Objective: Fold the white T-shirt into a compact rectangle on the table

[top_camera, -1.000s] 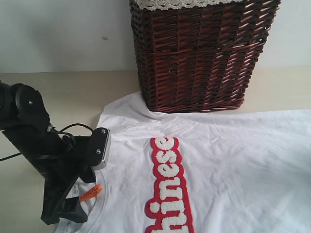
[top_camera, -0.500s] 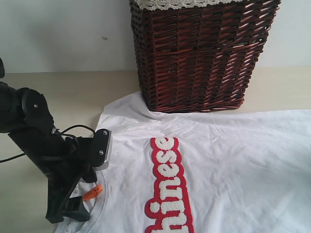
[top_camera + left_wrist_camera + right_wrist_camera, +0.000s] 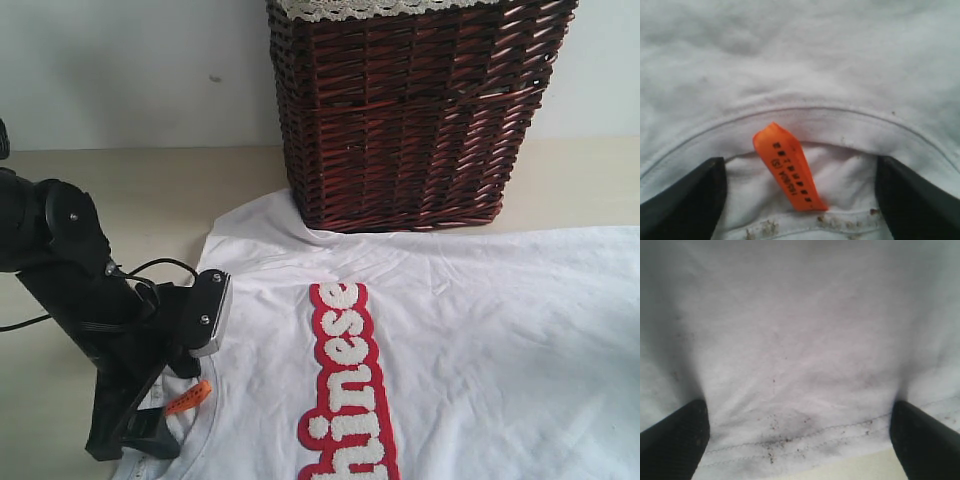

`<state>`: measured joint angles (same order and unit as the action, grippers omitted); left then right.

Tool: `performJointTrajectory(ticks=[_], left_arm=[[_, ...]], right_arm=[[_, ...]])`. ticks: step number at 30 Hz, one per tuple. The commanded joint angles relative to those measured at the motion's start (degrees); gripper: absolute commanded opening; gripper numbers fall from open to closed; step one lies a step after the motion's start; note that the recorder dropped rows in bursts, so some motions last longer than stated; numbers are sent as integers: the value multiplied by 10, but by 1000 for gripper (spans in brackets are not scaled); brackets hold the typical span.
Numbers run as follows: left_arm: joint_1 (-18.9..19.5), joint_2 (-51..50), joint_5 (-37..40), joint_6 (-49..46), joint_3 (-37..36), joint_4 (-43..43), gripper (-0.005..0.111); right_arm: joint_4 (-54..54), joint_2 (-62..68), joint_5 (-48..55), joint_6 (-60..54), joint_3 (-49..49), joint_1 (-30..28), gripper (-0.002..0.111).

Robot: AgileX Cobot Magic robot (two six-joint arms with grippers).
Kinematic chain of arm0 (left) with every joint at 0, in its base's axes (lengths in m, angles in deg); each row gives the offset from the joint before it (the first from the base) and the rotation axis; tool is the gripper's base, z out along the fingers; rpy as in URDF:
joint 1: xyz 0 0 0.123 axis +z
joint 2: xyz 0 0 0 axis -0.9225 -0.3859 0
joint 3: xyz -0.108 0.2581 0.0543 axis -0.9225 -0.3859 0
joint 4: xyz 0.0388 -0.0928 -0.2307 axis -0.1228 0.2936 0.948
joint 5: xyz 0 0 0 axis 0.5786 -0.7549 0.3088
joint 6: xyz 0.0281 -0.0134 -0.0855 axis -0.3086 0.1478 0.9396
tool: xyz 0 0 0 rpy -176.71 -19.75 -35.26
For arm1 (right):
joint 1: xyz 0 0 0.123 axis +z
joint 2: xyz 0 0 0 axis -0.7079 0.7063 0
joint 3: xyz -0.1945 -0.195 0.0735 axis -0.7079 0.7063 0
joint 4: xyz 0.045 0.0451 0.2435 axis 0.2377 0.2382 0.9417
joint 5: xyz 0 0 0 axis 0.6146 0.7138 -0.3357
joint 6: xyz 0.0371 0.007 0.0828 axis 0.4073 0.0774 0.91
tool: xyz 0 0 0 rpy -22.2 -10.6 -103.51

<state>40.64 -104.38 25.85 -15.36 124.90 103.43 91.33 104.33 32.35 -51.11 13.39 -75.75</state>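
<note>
The white T-shirt [image 3: 480, 340] lies spread flat on the table [image 3: 140, 190], its red strip of fuzzy white lettering [image 3: 345, 380] running toward the front edge of the exterior view. My left gripper [image 3: 150, 432] is low over the collar [image 3: 805, 117] and open. Its two dark fingers [image 3: 685, 200] stand wide apart, either side of the orange neck tag [image 3: 787, 167]. My right gripper [image 3: 800, 450] is out of the exterior view. It is open over the stitched, speckled hem [image 3: 790, 440], fingers [image 3: 927, 440] far apart on the cloth.
A dark brown wicker basket [image 3: 410, 110] stands at the back, resting on the shirt's far edge and sleeve. A strip of bare beige table [image 3: 855, 471] shows just past the hem. A pale wall rises behind the table.
The left arm came down a little over the collar. The shirt and the orange tag stay where they were.
</note>
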Motion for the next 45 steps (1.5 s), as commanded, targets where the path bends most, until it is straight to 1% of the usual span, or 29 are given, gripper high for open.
performJointTrajectory(ticks=[1, 5, 7, 11, 16, 33, 35, 39, 45], left_arm=[[-2, -25, 50, -11, -4, -30, 78], [-2, -47, 50, -6, -4, -58, 78], [-2, -51, 41, -2, -4, -56, 78], [-2, -49, 10, 36, -4, -57, 78], [-2, -49, -1, 68, -4, -52, 78], [-2, -49, -61, 84, -4, -41, 78], [-2, -47, -56, 84, -4, -41, 74], [-2, -42, -31, 80, -4, -42, 54], [-2, -42, 18, 77, -4, -62, 41]], right_arm=[[-13, 13, 2, -4, 13, -4, 93], [-13, 13, 2, -4, 13, -4, 93], [-13, 13, 2, -4, 13, -4, 93], [-13, 13, 2, -4, 13, -4, 93], [-12, 13, 2, -4, 13, -4, 93], [-9, 13, 2, -4, 13, -4, 93], [-9, 13, 2, -4, 13, -4, 93], [-9, 13, 2, -4, 13, -4, 93], [-9, 13, 2, -4, 13, -4, 93]])
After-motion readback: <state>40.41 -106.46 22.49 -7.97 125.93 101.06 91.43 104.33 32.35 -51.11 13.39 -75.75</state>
